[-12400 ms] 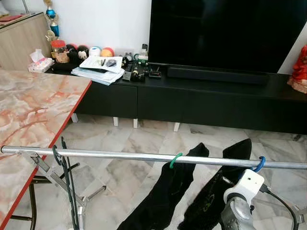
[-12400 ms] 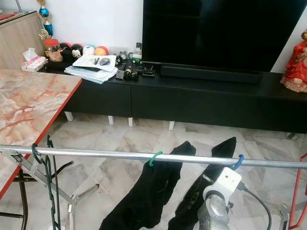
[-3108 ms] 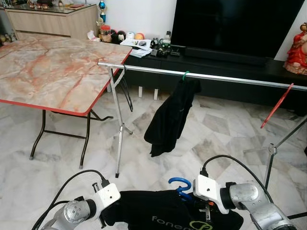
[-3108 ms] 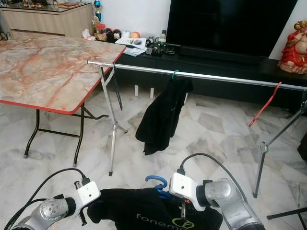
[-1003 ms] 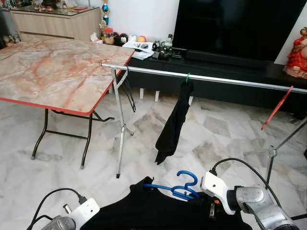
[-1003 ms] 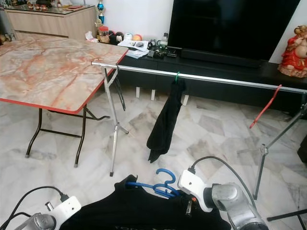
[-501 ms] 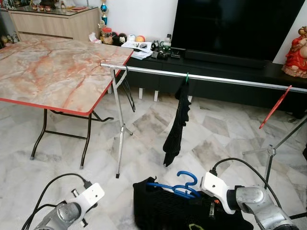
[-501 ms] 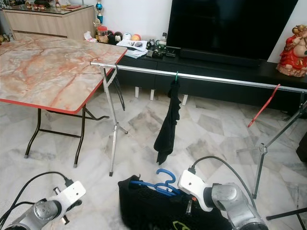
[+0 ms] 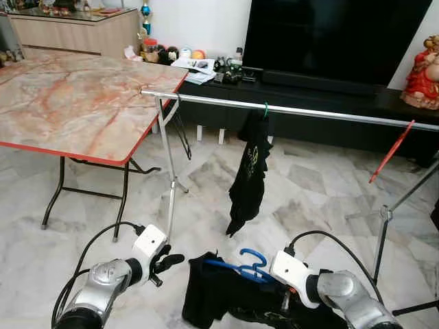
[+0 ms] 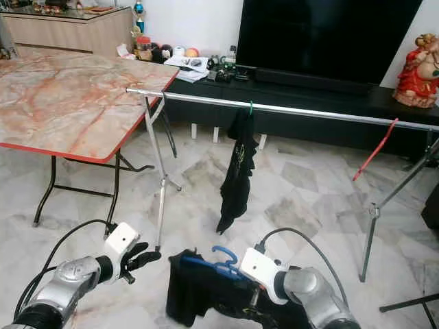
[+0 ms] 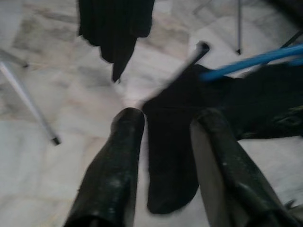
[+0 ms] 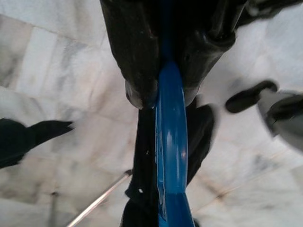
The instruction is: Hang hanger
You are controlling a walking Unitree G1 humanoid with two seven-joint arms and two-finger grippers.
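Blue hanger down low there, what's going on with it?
The right gripper is shut on the blue hanger, which carries a black garment held low in front of the robot, above the marble floor. The left gripper, jaws open, hovers beside the garment's edge without holding it. Ahead, the metal rail holds another black garment on a green hanger and a red hanger farther right. The blue hanger is not yet on the rail.
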